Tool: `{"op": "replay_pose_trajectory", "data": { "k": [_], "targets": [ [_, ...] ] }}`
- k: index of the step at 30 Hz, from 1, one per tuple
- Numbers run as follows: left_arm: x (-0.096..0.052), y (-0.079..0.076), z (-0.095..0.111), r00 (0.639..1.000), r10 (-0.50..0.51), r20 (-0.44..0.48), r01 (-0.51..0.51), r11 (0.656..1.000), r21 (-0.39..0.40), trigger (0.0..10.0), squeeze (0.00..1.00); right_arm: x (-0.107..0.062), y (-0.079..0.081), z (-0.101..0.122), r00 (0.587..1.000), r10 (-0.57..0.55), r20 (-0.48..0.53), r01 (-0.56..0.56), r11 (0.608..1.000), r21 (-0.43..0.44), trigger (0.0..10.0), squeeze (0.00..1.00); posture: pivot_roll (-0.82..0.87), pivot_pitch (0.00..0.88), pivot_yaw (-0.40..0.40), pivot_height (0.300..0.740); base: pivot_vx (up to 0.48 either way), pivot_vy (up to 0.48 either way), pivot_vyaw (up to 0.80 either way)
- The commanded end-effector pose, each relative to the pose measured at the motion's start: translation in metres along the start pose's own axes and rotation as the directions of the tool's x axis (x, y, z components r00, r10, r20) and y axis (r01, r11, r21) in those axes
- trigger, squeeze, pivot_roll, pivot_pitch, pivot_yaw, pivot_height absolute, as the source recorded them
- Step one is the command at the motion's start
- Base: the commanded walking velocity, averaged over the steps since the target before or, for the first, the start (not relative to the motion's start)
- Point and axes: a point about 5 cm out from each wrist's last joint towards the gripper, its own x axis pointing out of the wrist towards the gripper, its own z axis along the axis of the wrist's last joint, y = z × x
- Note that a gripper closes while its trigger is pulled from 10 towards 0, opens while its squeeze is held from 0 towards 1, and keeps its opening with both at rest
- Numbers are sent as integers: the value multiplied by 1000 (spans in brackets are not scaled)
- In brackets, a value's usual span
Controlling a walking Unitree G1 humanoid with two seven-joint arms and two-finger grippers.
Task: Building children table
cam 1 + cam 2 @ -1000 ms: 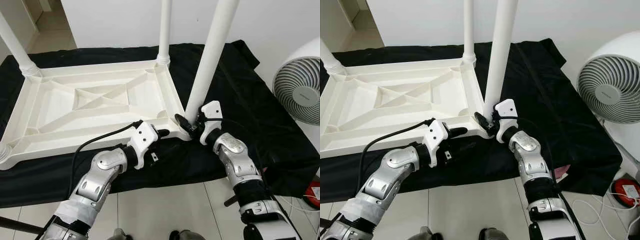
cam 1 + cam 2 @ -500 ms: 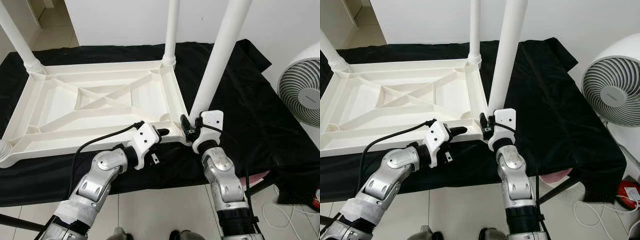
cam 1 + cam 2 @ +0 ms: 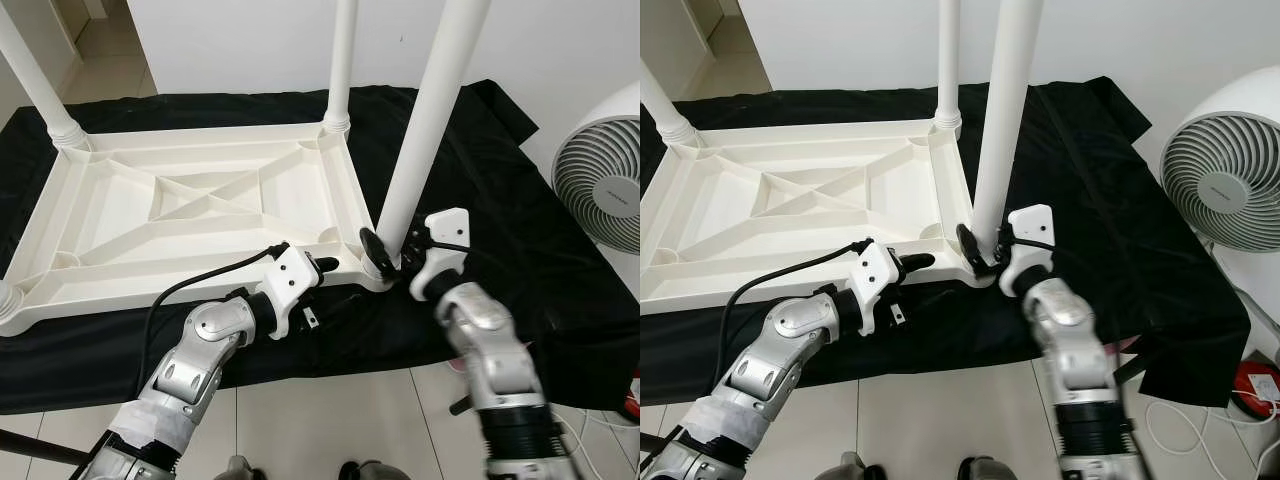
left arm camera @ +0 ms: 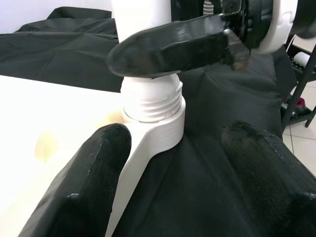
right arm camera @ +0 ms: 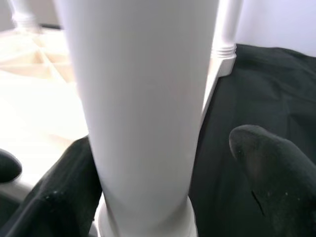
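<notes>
Our right pincer [image 3: 385, 247] sits at the foot of the tall white plastic table leg [image 3: 425, 120], its two black fingers apart with the leg between them; in the right wrist view one finger [image 5: 64, 197] lies against the leg while the other [image 5: 274, 168] stands clear, so we judge the grip loose, not clamped. The leg's long axis runs straight up from this pincer, and its threaded end [image 4: 150, 98] sits in the corner socket of the upturned white ribbed plastic tabletop [image 3: 200, 205], just below the fingers, with some thread showing. We reckon it needs more turning about that upright axis, and the right arm is plainly the nearer.

Our left pincer [image 3: 322, 265] hovers beside the same corner, fingers spread and holding nothing, pointing at the socket across the tabletop's rim.

Farther out, the black cloth [image 3: 520, 230] lies under everything, and a white round fan [image 3: 605, 190] stands well apart beyond the right forearm, which reaches forward, elbow bent.
</notes>
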Motion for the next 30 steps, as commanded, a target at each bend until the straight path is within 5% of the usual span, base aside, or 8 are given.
{"op": "replay_pose_trajectory", "data": {
  "k": [1,16,17,18,19,30],
  "targets": [
    [1,0,-3,1000,-4,-12,5,1000,6,10000,0,1,-1,-11,995,90,-50,-92,995,-41,10000,0,-133,64,9,740,0,0,0],
    [4,1,0,1000,-17,-10,17,1000,17,10000,0,33,-4,-15,956,281,-89,-290,950,-117,10000,0,-127,69,27,740,0,0,0],
    [4,2,0,1000,-16,-12,16,1000,20,10000,0,36,-6,-16,955,283,-90,-293,949,-120,5608,0,-127,69,27,740,0,0,0],
    [4,2,0,1000,-16,-12,16,1000,20,10000,0,36,-6,-16,955,283,-90,-293,949,-120,5608,0,-127,69,27,740,0,0,0],
    [3,1,0,1000,-16,-12,16,1000,21,10000,0,38,-8,-17,954,285,-90,-295,948,-119,1020,0,-127,69,27,740,0,0,0],
    [1,0,-1,1000,-16,-15,16,1000,14,10000,0,35,-10,-26,949,298,-98,-306,948,-81,0,0,-121,88,31,740,0,0,0]
  ]
}}
